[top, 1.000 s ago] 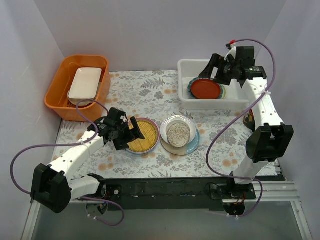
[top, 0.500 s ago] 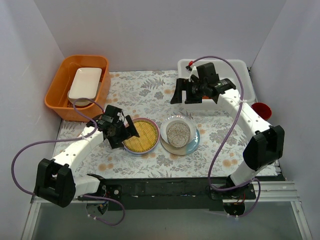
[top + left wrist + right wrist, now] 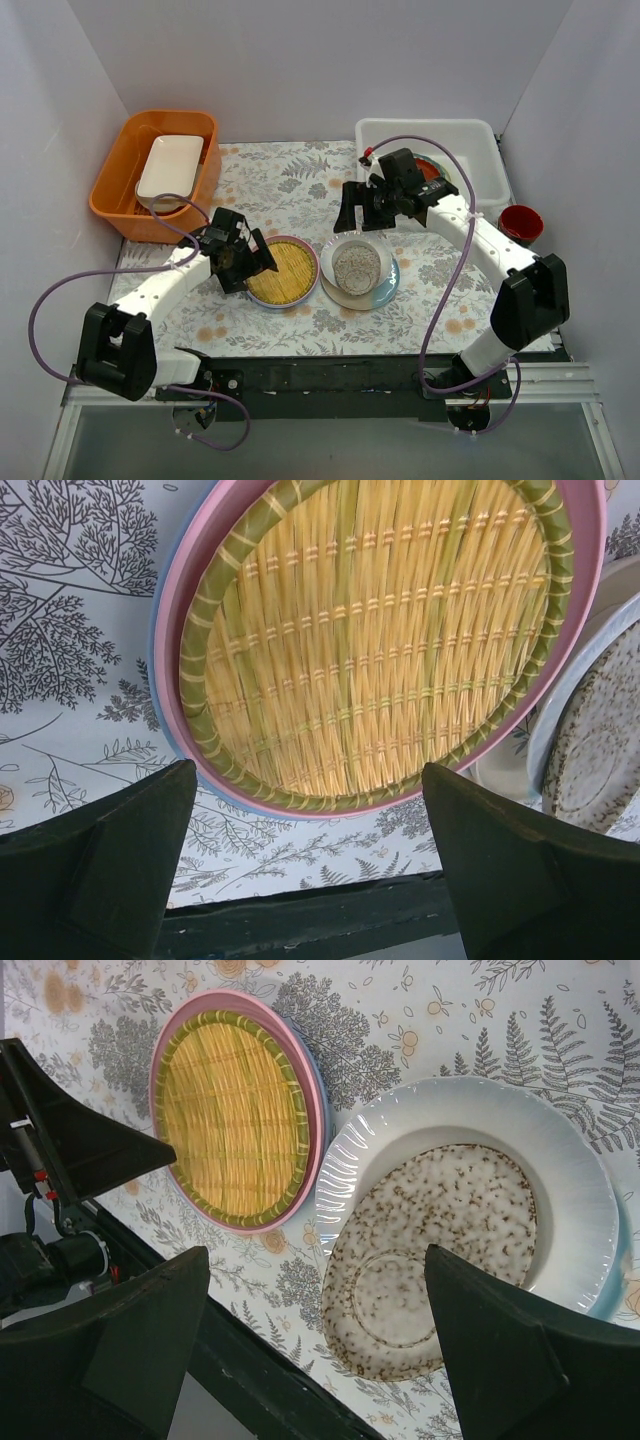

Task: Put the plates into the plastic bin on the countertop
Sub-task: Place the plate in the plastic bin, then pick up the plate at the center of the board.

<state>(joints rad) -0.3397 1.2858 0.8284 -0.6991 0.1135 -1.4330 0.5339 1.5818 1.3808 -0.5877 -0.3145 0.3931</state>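
On the leaf-print countertop sits a pink plate with a yellow-green woven mat in it, resting on a light blue plate. My left gripper is open at its left rim, holding nothing. To the right a speckled plate lies on a white ribbed plate, itself on a light blue one. Over this stack my right gripper hovers open and empty. The white plastic bin at the back right holds a red-brown plate, mostly hidden by the arm.
An orange tub at the back left holds a white rectangular dish. A red cup stands at the right edge, beside the right arm. The black table edge lies just near of both stacks.
My right arm has swung left and forward from above the bin to over the speckled stack, still open. The left gripper shifted only slightly at the pink plate's rim.
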